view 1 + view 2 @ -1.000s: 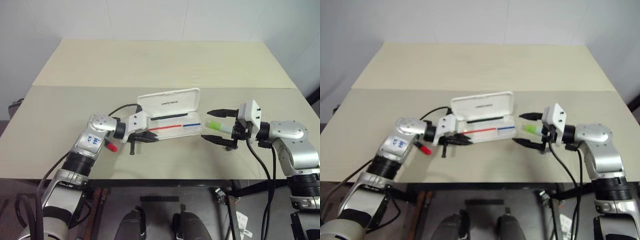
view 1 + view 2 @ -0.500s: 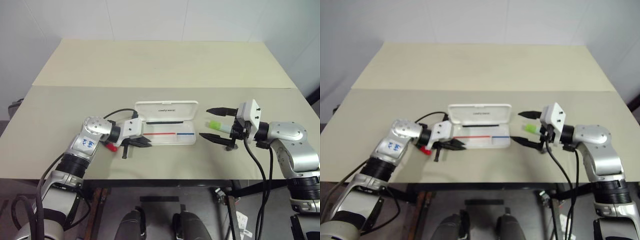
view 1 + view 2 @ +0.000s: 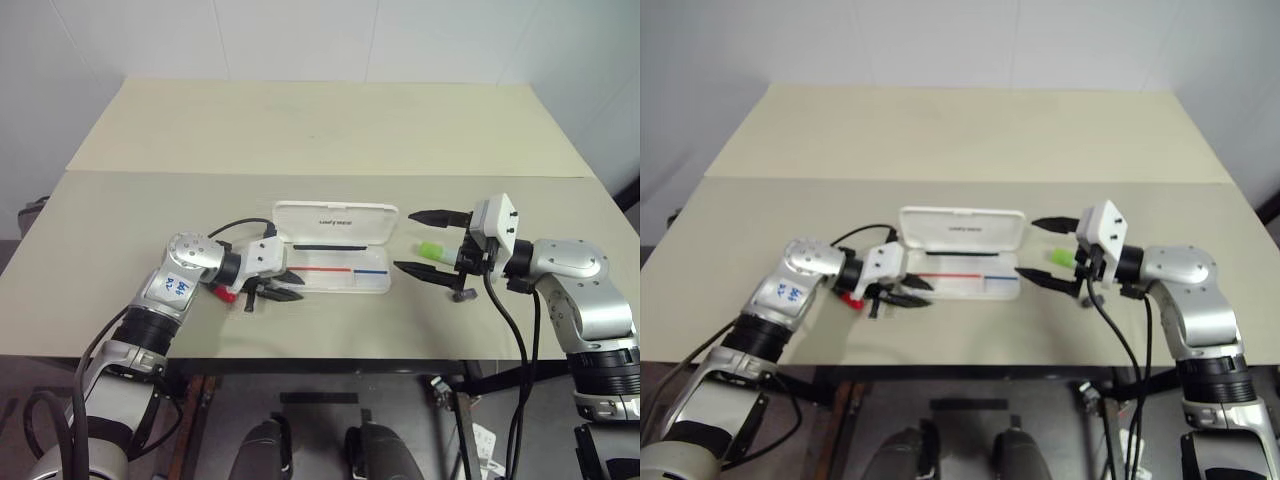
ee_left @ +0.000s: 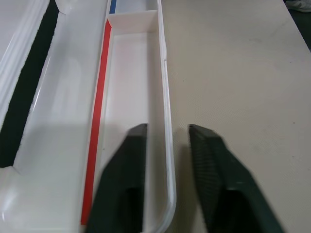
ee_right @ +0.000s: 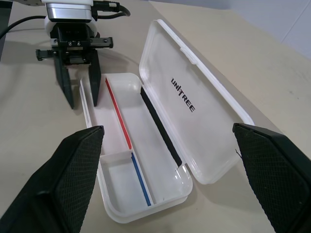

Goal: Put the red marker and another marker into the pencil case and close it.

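The white pencil case (image 3: 336, 218) lies open and flat on the table, its lid folded back and its tray (image 5: 116, 145) empty, with a red and a blue stripe printed inside. My left gripper (image 3: 290, 288) is open at the case's left end, its fingers (image 4: 129, 165) astride the tray's near wall without pinching it. The red marker (image 3: 226, 294) lies on the table under my left wrist, only its red end showing. The green marker (image 3: 430, 249) sits between the wide-open fingers of my right gripper (image 3: 405, 240), just right of the case; nothing squeezes it.
A black cable (image 3: 235, 222) loops from my left wrist over the table beside the case's left end. A second table (image 3: 330, 125) joins behind, along a seam. The front edge (image 3: 330, 357) runs close under both grippers.
A second ago my left gripper held the case tilted up off the table. The case now lies flat, a little further left, and the left fingers have parted off its wall.
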{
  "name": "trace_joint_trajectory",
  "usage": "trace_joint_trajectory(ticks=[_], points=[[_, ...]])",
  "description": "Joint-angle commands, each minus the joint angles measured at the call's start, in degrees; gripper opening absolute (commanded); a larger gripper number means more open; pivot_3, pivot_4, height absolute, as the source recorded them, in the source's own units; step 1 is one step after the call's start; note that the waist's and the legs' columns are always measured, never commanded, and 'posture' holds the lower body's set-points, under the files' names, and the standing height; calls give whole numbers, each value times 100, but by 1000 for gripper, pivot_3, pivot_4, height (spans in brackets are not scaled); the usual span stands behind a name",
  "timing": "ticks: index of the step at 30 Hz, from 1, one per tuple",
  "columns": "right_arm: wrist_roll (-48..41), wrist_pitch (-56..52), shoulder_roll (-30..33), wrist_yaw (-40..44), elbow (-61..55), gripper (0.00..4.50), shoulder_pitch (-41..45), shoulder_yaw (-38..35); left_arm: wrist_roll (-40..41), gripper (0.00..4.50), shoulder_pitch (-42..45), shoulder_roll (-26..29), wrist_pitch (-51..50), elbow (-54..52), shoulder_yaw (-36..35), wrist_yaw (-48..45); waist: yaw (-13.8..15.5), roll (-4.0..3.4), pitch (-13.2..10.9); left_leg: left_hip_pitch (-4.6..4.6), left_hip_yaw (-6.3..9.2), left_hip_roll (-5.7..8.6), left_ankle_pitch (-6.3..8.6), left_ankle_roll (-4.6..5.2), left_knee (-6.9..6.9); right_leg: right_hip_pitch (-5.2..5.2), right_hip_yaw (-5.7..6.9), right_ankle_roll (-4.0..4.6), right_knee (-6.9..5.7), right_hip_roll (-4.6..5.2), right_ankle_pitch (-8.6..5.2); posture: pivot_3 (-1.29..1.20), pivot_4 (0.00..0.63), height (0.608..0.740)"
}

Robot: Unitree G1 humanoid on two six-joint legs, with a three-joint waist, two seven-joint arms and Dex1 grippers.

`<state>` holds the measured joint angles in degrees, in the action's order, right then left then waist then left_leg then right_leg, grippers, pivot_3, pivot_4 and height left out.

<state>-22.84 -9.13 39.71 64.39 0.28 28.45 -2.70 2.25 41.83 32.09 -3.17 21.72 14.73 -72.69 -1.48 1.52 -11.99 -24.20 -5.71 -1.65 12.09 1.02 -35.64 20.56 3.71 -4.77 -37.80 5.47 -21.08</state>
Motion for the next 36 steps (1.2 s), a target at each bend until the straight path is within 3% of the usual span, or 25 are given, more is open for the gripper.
trace_joint_trajectory(ticks=[1, 2, 14, 19, 31, 36], points=[[-73, 34, -48, 14, -64, 4500, 130, -42, 224, 2743, 23, -33, -85, -289, -144, -29, 1, 0, 0, 0, 0, 0, 0, 0, 0, 0, 0, 0, 0, 0, 0, 0, 150, 740], [-70, 36, -56, 19, -56, 4500, 138, -37, 269, 3066, 18, -26, -125, -333, -159, -65, 1, 0, 0, 0, 0, 0, 0, 0, 0, 0, 0, 0, 0, 0, 0, 0, 150, 740], [-20, 95, -167, 91, 88, 4500, 221, 2, 977, 3066, -400, 323, -904, -1454, -558, -306, -4, 0, 0, 0, 2, 0, 0, 0, 0, 0, 0, 0, -1, 0, 0, 0, 150, 740], [-18, 101, -144, 157, 156, 4500, 246, -12, 1433, 4460, -829, 679, -1248, -2134, -937, -331, -13, 0, 0, 0, 3, -1, 0, 0, 3, -1, -1, 0, 1, 0, 0, 0, 150, 740], [-87, 38, -147, 345, 216, 4500, 298, -17, 1970, 4460, -1829, 1140, -1362, -3264, -2119, 380, -10, -1, -1, 0, 7, -1, 1, 1, 6, -3, -1, 0, 5, 4, 0, 0, 150, 740], [-149, -23, -248, 405, 243, 4500, 419, 41, 2008, 4460, -2179, 1679, -1107, -3117, -2619, 257, -24, -2, -1, 1, 7, -1, 1, 0, 12, -2, 0, 1, 8, 3, 0, 0, 150, 740]])
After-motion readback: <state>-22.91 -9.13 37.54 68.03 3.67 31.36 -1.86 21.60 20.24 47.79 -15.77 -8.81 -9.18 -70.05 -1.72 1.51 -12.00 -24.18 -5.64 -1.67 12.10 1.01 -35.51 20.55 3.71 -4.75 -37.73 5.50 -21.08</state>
